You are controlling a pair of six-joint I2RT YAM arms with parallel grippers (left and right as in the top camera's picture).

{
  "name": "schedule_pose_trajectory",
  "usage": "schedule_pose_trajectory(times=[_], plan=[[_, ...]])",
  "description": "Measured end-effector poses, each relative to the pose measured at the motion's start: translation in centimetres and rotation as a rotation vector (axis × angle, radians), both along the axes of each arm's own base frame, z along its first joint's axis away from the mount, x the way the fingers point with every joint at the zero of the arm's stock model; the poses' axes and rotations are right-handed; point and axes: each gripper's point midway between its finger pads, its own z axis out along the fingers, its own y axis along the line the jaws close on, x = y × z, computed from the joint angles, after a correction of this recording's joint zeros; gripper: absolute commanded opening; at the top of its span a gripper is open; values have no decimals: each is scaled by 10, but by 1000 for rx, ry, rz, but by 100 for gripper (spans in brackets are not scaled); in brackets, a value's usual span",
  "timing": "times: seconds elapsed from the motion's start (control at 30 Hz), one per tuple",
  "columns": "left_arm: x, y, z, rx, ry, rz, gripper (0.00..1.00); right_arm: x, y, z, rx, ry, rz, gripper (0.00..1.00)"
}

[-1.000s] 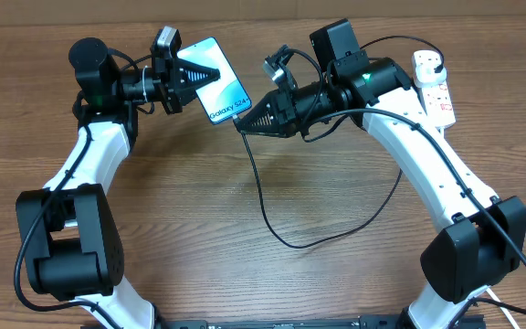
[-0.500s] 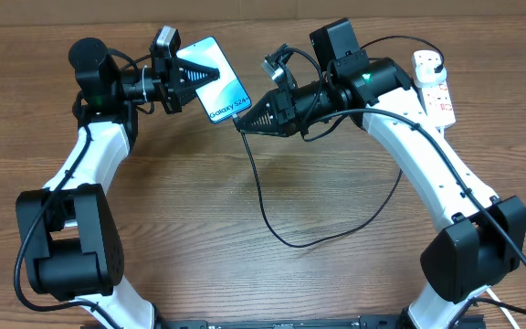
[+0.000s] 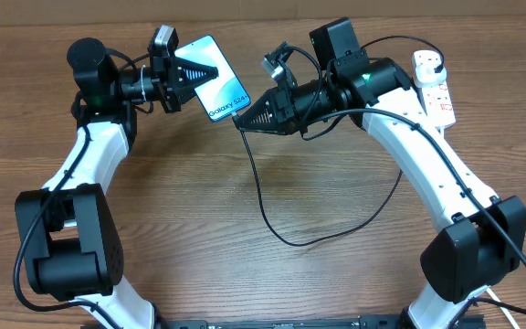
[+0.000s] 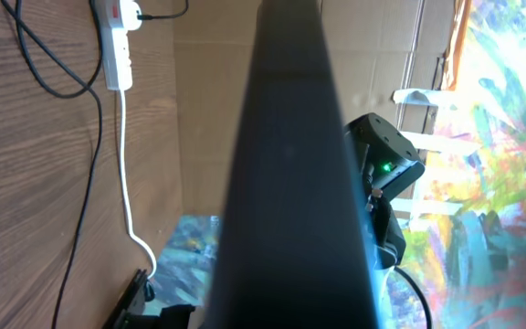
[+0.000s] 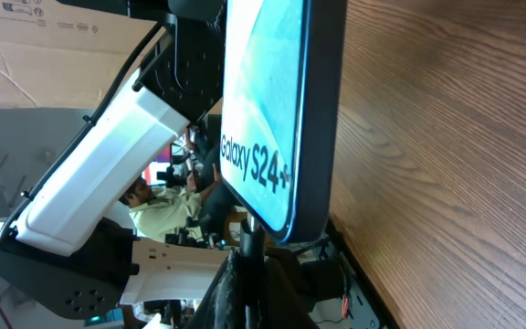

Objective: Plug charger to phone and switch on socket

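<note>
One diagonal phone (image 3: 226, 91), seemingly facing charger (image 3: 259, 183)

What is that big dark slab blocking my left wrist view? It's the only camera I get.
Observer: That is the phone, seen edge-on. From overhead, the left gripper grips it with its screen facing up.
Operator: Is anything being plugged into it?
Observer: Overhead, the right gripper pinches the charger right at the phone's short edge.
Operator: Is it in?
Observer: The right wrist view shows the connector meeting that edge, just below the "Galaxy S24+" lettering. Whether it is fully seated, I cannot tell.
</note>
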Motion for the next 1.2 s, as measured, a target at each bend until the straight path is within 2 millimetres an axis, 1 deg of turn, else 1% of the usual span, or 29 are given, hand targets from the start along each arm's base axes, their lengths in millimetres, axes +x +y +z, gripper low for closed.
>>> schedule_pose_trajectory(times=[1.2], plan=[[0,0,1,0,-6,1,4,0,1,3,24,-22,16,4]])
